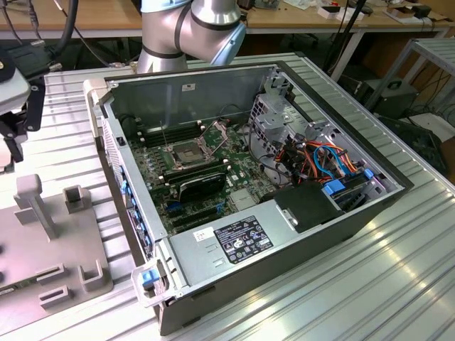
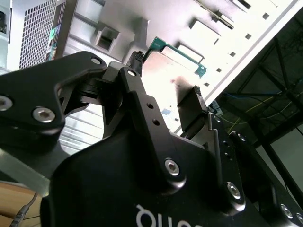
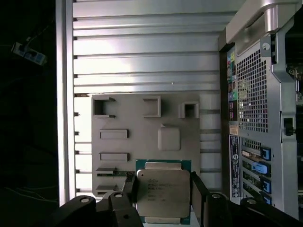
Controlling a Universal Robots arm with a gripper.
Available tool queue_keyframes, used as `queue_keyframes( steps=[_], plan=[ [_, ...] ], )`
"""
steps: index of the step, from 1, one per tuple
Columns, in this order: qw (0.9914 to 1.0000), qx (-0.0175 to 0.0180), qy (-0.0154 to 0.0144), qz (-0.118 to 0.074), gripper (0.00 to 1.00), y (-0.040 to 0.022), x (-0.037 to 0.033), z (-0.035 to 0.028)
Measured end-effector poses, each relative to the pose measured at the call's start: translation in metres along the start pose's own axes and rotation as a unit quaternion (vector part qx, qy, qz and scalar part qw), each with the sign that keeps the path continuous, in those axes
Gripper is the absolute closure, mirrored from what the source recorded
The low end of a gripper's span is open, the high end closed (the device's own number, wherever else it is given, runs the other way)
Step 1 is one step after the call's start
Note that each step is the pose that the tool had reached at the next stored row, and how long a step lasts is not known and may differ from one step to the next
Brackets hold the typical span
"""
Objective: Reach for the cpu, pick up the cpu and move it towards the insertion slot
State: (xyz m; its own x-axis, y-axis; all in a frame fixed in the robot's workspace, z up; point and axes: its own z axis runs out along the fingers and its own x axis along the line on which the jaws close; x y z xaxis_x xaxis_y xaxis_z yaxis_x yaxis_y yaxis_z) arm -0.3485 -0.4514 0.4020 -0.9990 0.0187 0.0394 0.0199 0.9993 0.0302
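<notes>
The gripper (image 3: 163, 194) is clasping the cpu (image 3: 163, 193) between its fingers (image 2: 191, 109), hovering above the grey fixture (image 3: 142, 137).

The gripper (image 3: 163, 196) is cut off by the frame edge in the first wrist view, just finger tops and knuckles showing. The cpu (image 3: 163, 193) keeps its near edge just inside that same border. In the second wrist view the black fingers (image 2: 142, 109) cover much of the cpu (image 2: 175, 66) (contact can't be judged). In the exterior view the grey plastic fixture (image 1: 50, 234) runs off frame, and the insertion slot (image 1: 188, 153) is too small for detail.
</notes>
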Motion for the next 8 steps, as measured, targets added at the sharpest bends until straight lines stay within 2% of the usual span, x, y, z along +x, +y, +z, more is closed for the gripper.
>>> queue_keyframes(
  steps=[8],
  plan=[
    [1.0,0.0,0.0,0.0,0.45,0.0003,-0.015,-0.0005]
  ],
)
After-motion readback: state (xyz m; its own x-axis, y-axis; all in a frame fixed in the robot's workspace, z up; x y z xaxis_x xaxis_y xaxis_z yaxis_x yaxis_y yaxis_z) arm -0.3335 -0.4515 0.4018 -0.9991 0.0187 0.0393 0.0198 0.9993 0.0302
